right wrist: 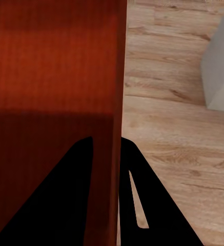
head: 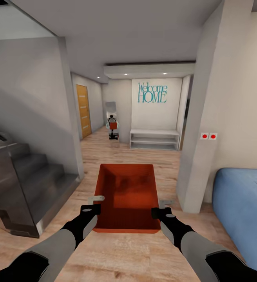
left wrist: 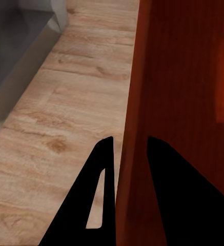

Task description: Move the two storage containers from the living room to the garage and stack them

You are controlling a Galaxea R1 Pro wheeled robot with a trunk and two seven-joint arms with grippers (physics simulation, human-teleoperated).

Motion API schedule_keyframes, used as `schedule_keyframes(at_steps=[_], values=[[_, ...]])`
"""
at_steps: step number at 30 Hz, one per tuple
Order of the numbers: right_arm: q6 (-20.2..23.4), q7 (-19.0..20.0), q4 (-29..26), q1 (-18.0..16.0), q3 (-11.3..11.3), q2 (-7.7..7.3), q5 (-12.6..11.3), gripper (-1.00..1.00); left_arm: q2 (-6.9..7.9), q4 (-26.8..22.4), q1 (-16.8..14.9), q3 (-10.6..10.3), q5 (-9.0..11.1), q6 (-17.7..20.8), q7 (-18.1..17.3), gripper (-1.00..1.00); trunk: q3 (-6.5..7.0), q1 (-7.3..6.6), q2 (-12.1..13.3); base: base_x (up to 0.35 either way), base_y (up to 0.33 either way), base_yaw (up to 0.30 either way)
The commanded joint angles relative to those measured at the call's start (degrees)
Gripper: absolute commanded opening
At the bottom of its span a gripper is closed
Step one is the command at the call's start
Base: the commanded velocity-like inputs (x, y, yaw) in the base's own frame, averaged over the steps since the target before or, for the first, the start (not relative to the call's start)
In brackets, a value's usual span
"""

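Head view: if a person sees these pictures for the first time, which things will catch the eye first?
First the orange-red storage container, held out low in front over the light wood floor, with the left claw and right claw each clamped on a side wall. Next the teal "Welcome HOME" lettering on the white wall far ahead, then the blue sofa at right and the grey stairs at left.

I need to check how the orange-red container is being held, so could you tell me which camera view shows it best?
The head view: the whole storage container shows there, open top up, between the left gripper and right gripper. The left wrist view gives just one wall pinched between dark fingers; the right wrist view likewise.
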Motion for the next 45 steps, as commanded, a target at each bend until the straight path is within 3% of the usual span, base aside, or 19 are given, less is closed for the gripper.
schedule_keyframes(at_steps=[1, 45], values=[[-0.1, -0.2, 0.2, 0.0, 0.3, 0.01, -1.3, -1.0, 0.03, -0.9, -0.1, 0.7, -0.7, -0.1, 0.6, -1.0, -0.1, 0.05, -0.1, 0.322, 0.0, 0.0], [-0.2, -0.2, 0.2, 0.1, 0.3, 0.01, -1.3, -1.0, 0.03, -0.9, 0.0, 0.8, -0.7, -0.1, 0.6, -1.0, -0.1, 0.05, -0.1, 0.322, 0.0, 0.0]])
